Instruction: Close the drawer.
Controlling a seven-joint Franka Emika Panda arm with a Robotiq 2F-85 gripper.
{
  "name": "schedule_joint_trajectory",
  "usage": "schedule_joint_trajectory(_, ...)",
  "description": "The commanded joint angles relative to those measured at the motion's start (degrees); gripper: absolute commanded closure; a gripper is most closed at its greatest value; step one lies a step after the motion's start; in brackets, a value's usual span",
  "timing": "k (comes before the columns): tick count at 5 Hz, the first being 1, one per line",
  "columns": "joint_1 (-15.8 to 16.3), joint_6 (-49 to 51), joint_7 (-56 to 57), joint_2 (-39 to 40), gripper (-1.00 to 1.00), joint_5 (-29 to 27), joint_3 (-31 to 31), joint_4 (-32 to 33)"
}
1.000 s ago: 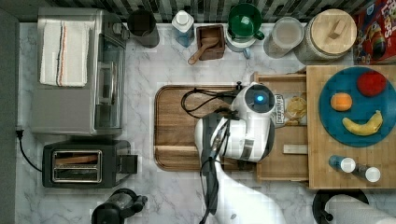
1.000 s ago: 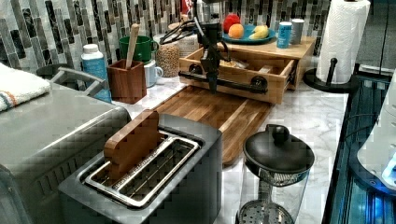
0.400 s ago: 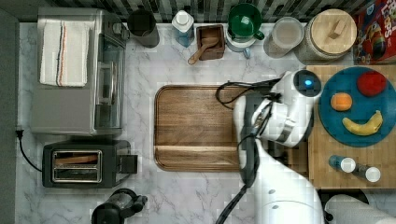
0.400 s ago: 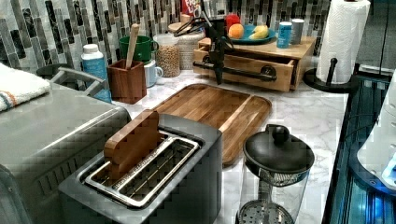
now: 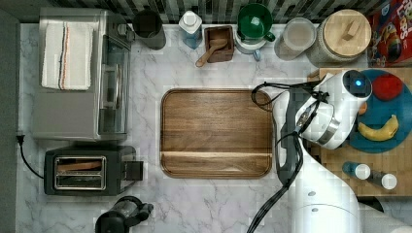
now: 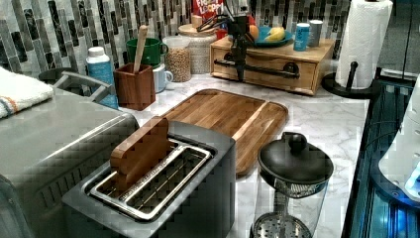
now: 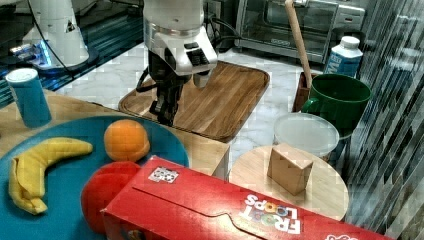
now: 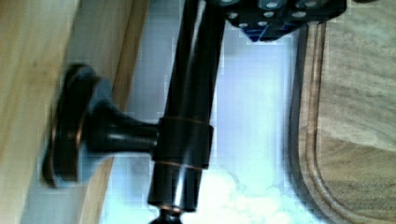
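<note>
With the drawer point(image 6: 270, 68) apparently shut in the left view's upper middle, the gripper point(image 6: 240, 74) (fingers closed) at its dark handle point(image 8: 187, 121) could snag it when withdrawing.

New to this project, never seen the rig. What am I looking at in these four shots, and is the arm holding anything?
It is one white robot arm on a marble kitchen counter. One camera looks straight down, two look from the sides, and one sits on the wrist. The gripper is at the dark bar handle of the drawer, which looks pushed in flush under the wooden top. The fingers are closed and do not grip the handle. Also on the counter: a brown cutting board, a toaster, a toaster oven, and a blue plate with a banana and an orange.
</note>
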State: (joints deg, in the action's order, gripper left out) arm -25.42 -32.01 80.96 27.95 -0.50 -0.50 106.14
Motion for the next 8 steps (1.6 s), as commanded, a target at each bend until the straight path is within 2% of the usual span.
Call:
schedule_joint_trajectory(1,-4.4,-4.0,-7.9,-5.4,1.0,4.9,8.5,-3.5)
schedule_joint_trajectory(8,-4.8,-3.9,-8.0,-5.4,1.0,5.1,8.0,-3.5)
